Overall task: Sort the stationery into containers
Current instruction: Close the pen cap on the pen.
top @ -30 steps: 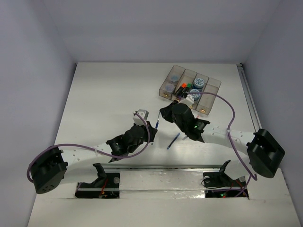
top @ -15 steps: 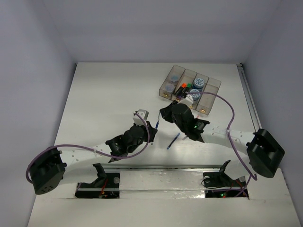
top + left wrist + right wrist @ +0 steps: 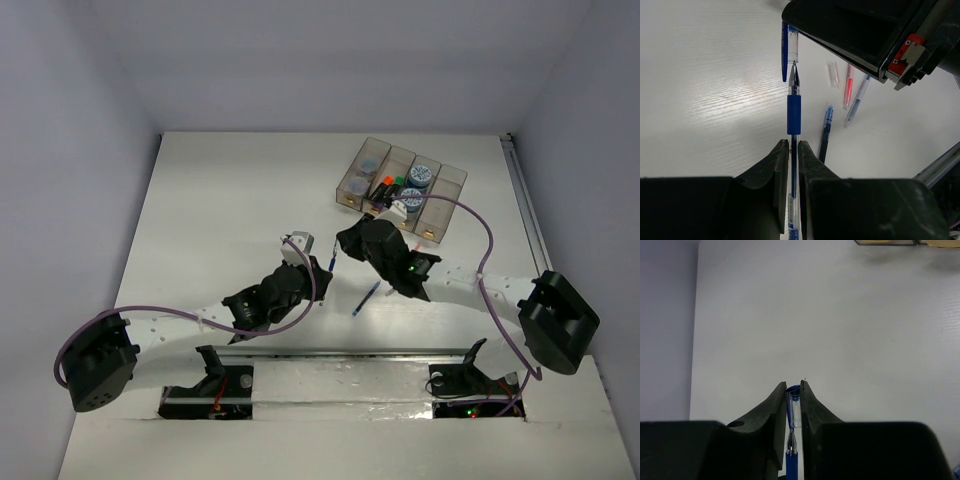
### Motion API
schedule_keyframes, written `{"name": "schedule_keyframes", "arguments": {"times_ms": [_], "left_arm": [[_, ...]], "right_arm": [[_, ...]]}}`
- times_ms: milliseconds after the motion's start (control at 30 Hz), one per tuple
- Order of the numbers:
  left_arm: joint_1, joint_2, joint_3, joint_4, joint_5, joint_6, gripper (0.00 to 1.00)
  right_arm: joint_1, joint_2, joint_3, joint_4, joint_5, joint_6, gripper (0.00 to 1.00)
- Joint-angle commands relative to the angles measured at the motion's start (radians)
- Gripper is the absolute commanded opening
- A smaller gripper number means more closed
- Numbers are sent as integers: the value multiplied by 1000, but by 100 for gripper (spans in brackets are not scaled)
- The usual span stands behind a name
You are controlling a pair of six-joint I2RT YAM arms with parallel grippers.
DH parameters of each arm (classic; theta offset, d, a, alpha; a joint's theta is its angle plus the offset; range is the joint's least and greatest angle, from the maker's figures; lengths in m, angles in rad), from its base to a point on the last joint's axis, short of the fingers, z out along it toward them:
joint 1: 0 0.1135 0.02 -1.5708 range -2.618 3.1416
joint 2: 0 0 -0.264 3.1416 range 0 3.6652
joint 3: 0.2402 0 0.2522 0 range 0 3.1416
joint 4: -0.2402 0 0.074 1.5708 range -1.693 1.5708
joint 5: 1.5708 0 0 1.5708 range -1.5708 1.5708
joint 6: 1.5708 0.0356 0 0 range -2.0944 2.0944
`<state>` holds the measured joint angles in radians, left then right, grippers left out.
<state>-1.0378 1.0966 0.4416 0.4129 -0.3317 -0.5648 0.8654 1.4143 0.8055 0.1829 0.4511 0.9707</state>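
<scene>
My left gripper (image 3: 793,145) is shut on the barrel of a blue pen (image 3: 794,107), which points away from it above the table. The pen's tip meets the mouth of a clear cap with a blue clip (image 3: 789,47). My right gripper (image 3: 793,386) is shut on that cap (image 3: 795,407), with the pen (image 3: 791,460) below it. In the top view the two grippers, left (image 3: 320,270) and right (image 3: 340,247), meet nose to nose at mid-table. The containers (image 3: 445,195) stand at the back right, holding patterned rolls (image 3: 421,175) and markers (image 3: 385,185).
Loose on the table below the grippers lie a red pen (image 3: 848,86), a light blue pen (image 3: 858,100), a dark blue pen (image 3: 826,131) and a clear cap (image 3: 833,73). The top view shows one blue pen (image 3: 367,298) beside the right arm.
</scene>
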Motion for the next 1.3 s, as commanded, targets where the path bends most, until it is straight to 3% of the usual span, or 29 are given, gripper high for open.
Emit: {"name": "schedule_keyframes", "arguments": {"times_ms": [0,1267], "left_arm": [[5,-14,26,30,8,11,0],[5,-26,16,30,14,3,0]], "right_arm": [[15,6,37,26,5,-17,0],[15,-34,35,21,20,-32,0]]}}
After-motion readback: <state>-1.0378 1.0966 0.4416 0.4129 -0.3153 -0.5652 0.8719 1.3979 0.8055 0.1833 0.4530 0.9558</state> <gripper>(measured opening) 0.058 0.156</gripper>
